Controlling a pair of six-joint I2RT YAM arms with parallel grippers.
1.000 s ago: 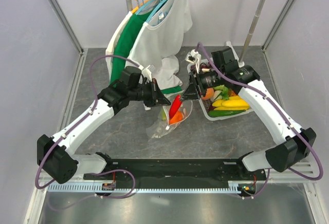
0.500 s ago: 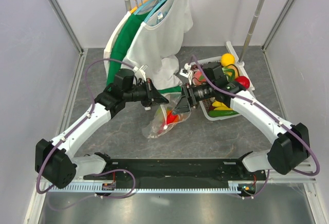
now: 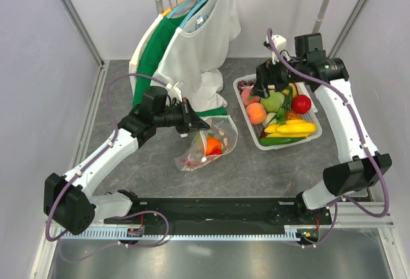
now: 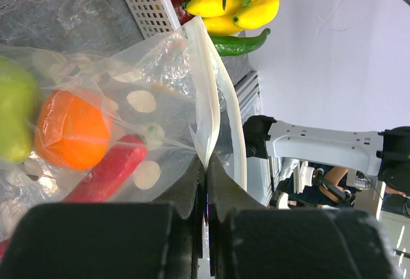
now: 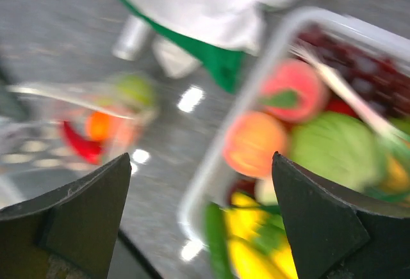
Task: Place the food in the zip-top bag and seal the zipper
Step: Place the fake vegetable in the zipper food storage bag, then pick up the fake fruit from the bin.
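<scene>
The left claw [image 4: 206, 164] is gripping the zip-top bag [image 3: 225, 133] by its mouth edge. Its jaws are pressing shut on the pale zipper [image 4: 206, 103] strip and holding that edge up off the desk [image 3: 275, 170]. The bag is lying near the middle of the desk, sagging toward 7 o'clock from the claw. Its mouth is gaping toward 3 o'clock, with the two lips standing apart.

Some of the food is showing through the dotted plastic: an orange fruit [image 4: 70, 128], a red chili [image 4: 106, 171] just beside it, and a green apple [image 4: 13, 119] at the 9 o'clock edge of the left wrist view.

The right claw [image 5: 198, 196] is hanging wide, with nothing between its fingers, over the 11 o'clock end of the white basket [image 3: 245, 109]. The basket is sitting at 3 o'clock of the bag, just apart from it. It is carrying more food: a peach [image 3: 256, 113], a red fruit [image 3: 301, 103], yellow pieces [image 3: 291, 127] and a long green one [image 3: 282, 141].

White and green garments [image 3: 192, 55] are hanging on a rail at 12 o'clock of the bag.
</scene>
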